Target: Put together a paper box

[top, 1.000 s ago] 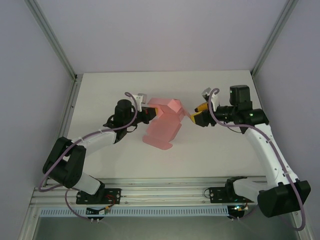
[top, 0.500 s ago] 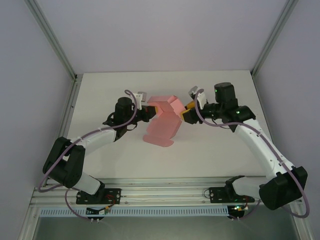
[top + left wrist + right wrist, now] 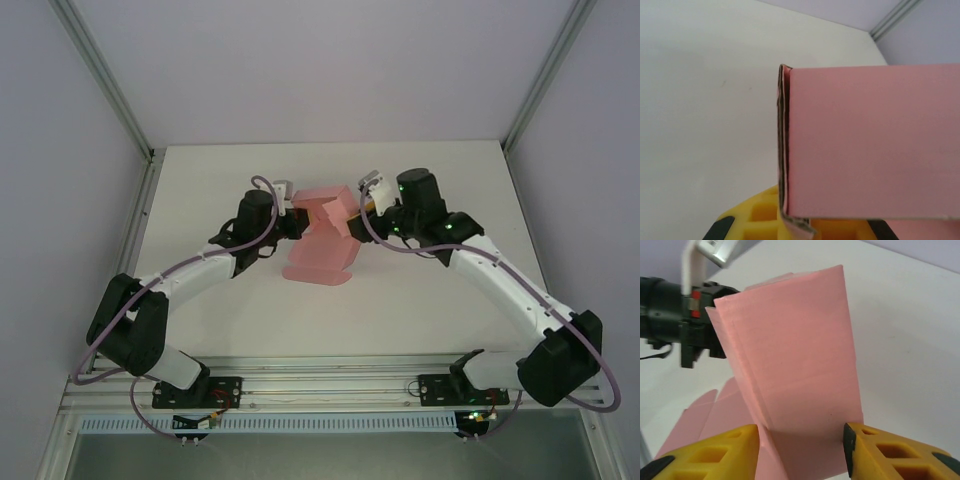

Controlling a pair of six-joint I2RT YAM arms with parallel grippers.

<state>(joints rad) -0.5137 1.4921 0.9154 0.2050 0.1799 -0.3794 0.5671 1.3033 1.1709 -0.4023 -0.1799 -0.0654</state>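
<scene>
The pink paper box (image 3: 322,240) is half-folded at the table's middle, its lower flaps hanging above the table and its upper part raised. My left gripper (image 3: 298,222) is shut on the box's left edge. In the left wrist view a pink panel (image 3: 870,140) covers the right side, and its layered edge runs down into the yellow fingers (image 3: 760,220). My right gripper (image 3: 358,207) is at the raised part from the right. It stands open (image 3: 801,440), and its yellow fingers (image 3: 725,450) straddle the upright pink panel (image 3: 795,355), close to both side edges.
The white table (image 3: 430,300) is bounded by an aluminium frame rail (image 3: 300,385) at the near edge and by grey walls on the other sides. The left arm's wrist (image 3: 675,305) shows behind the panel in the right wrist view.
My right arm has swung left across the table and brought its open fingers around the raised panel. The box has shifted and turned slightly. My left gripper has kept its hold.
</scene>
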